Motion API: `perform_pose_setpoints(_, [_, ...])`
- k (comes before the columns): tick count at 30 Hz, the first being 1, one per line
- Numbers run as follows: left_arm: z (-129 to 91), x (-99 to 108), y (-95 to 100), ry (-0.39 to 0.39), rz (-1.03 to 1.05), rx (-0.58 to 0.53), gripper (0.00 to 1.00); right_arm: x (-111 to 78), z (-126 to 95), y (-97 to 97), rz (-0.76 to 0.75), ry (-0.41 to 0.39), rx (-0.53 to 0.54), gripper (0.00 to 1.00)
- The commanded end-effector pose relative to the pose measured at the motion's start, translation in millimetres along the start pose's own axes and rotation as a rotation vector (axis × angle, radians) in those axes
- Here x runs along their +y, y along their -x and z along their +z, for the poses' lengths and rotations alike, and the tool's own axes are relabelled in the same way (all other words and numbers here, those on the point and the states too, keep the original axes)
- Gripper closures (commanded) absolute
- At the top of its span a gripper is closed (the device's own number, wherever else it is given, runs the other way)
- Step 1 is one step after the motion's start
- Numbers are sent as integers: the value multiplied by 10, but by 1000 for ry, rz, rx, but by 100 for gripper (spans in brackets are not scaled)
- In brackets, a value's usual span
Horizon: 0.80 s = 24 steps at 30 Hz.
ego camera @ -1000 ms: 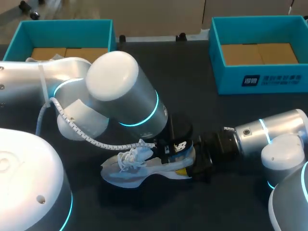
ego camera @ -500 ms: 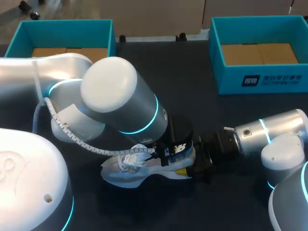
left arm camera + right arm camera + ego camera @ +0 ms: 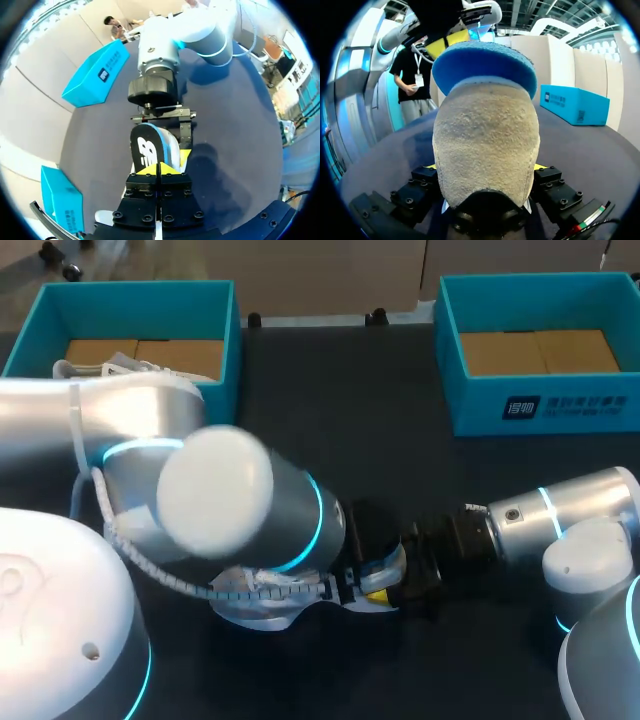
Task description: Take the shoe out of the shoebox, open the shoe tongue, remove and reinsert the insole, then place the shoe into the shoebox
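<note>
A white and blue shoe (image 3: 250, 602) lies on the dark table, mostly hidden under my left arm. Its heel (image 3: 485, 135) fills the right wrist view, with my right gripper (image 3: 485, 170) shut on it from both sides. In the head view that gripper (image 3: 402, 580) comes in from the right at table level. My left gripper (image 3: 160, 169) is shut, its yellow tips pressed together at the shoe's heel opening (image 3: 150, 147). I cannot tell whether it pinches anything. Two teal shoeboxes stand at the back, one on the left (image 3: 215, 300) and one on the right (image 3: 450, 350).
A second white shoe (image 3: 105, 368) shows in the left box beside cardboard. The right box holds only a cardboard bottom. Bare dark table lies between the boxes and in front of the shoe.
My left arm's elbow has swung down and toward the camera, now covering the laces and most of the shoe. The right arm and the shoe's heel have stayed in place.
</note>
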<state>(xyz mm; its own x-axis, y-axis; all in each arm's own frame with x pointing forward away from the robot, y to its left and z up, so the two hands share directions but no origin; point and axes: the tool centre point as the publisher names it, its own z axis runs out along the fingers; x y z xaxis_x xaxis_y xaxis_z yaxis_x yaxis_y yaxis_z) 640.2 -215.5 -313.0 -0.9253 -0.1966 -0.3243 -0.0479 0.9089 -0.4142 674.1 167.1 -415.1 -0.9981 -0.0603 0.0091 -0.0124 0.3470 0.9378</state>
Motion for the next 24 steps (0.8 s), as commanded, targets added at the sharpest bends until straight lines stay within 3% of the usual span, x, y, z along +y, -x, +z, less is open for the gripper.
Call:
perform_pose_setpoints(1, [49, -57, -63, 0, -13, -61, 100, -7, 26, -18, 0, -4, -1, 100])
perform_pose_setpoints(15, [32, -117, -108, 53, -96, -198, 99, -7, 26, -18, 0, -4, -1, 100])
perform_pose_setpoints(19, [-6, -105, -136, 59, -102, -224, 69, -7, 26, -18, 0, -4, -1, 100])
perform_pose_setpoints(24, [8, -69, -128, 75, -122, -256, 69, -7, 26, -18, 0, -4, -1, 100])
